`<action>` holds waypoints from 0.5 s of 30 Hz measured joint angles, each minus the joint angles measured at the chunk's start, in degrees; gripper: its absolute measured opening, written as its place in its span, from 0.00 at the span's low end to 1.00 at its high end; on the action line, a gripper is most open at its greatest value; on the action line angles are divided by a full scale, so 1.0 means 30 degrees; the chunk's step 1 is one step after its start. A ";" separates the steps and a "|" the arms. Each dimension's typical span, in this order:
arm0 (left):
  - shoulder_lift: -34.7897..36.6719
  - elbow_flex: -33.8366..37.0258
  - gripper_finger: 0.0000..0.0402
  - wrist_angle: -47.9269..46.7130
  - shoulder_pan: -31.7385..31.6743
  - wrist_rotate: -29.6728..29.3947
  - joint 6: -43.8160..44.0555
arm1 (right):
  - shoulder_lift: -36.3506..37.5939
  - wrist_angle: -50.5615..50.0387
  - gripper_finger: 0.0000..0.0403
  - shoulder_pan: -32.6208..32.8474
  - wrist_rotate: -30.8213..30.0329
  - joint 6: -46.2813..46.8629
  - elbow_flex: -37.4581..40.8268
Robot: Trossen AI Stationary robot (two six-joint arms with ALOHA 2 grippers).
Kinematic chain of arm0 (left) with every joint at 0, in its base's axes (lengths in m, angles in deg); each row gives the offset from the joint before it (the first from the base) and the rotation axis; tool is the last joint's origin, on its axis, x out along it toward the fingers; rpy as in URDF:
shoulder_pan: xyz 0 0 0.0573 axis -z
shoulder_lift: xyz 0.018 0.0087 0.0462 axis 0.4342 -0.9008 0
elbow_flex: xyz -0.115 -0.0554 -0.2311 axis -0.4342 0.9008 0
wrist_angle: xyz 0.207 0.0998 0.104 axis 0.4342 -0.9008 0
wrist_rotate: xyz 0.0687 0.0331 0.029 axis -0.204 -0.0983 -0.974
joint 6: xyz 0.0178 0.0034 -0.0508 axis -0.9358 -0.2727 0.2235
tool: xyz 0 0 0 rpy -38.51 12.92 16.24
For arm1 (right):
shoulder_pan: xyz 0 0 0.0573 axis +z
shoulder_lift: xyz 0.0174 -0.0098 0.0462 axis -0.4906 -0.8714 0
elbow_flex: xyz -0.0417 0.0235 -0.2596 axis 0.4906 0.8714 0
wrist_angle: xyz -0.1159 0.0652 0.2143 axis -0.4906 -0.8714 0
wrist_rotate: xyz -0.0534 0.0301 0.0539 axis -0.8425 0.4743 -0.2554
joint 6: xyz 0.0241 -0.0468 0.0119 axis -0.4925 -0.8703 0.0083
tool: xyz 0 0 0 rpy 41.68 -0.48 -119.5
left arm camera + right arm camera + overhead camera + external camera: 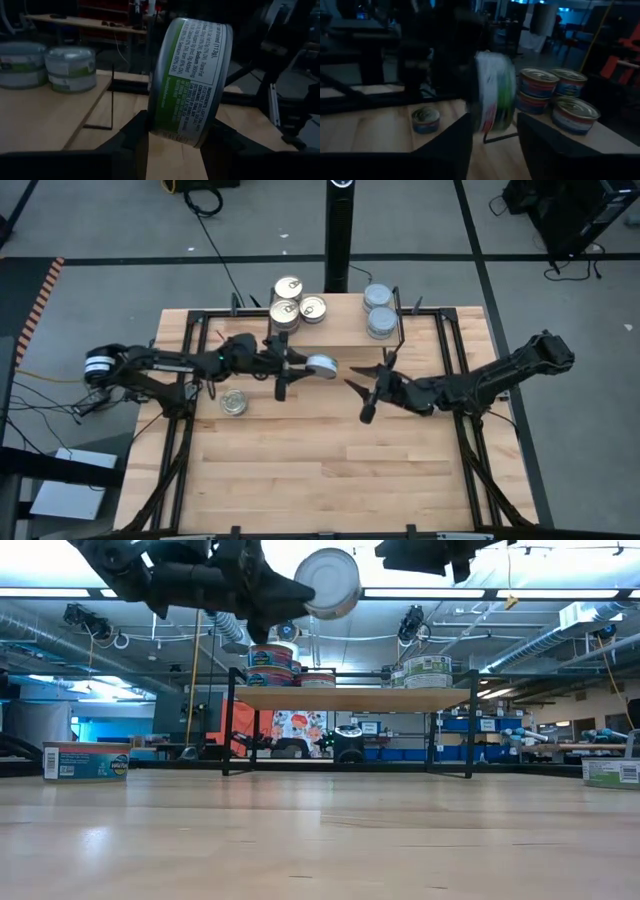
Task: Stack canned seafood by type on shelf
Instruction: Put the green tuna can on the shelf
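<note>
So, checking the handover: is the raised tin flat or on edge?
On edge. The tin stands tilted between the left end effector fingers, round face sideways in the low view.

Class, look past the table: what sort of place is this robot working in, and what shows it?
Probably a robotics lab or workshop: exposed ceiling ducts under strip lights, cables trailing over a grey floor, and cluttered workbenches behind the small shelf.

The slatted wooden tabletop fills the lower centre of the high view. A small raised light-wood shelf on thin black legs stands at its upper edge. On the shelf's left end sit gold-topped tins, partly stacked; on its right end, blue-grey-topped tins. A lone tin lies on the tabletop at centre left.
</note>
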 joint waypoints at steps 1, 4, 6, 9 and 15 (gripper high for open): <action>-0.0186 0.0000 0.34 0.0044 0.0000 -0.0007 0.0000 | 0.0000 0.0015 0.43 -0.0095 0.0000 0.0035 -0.0094; -0.0599 -0.0007 0.34 0.0355 0.0000 -0.0254 0.0058 | -0.0019 -0.0059 0.52 -0.0245 0.0183 0.0014 -0.0680; -0.0799 -0.0007 0.34 0.0602 0.0013 -0.0270 0.0086 | -0.0080 -0.0166 0.57 -0.0452 0.0626 -0.0119 -0.1137; -0.1109 -0.0007 0.34 0.1126 0.0029 -0.0268 0.0238 | -0.0208 -0.0880 0.63 -0.0978 0.1300 -0.0260 -0.1658; -0.1679 -0.0089 0.34 0.1520 0.0036 -0.0255 0.0617 | -0.0204 -0.2201 0.69 -0.2396 0.3354 0.1140 -0.2202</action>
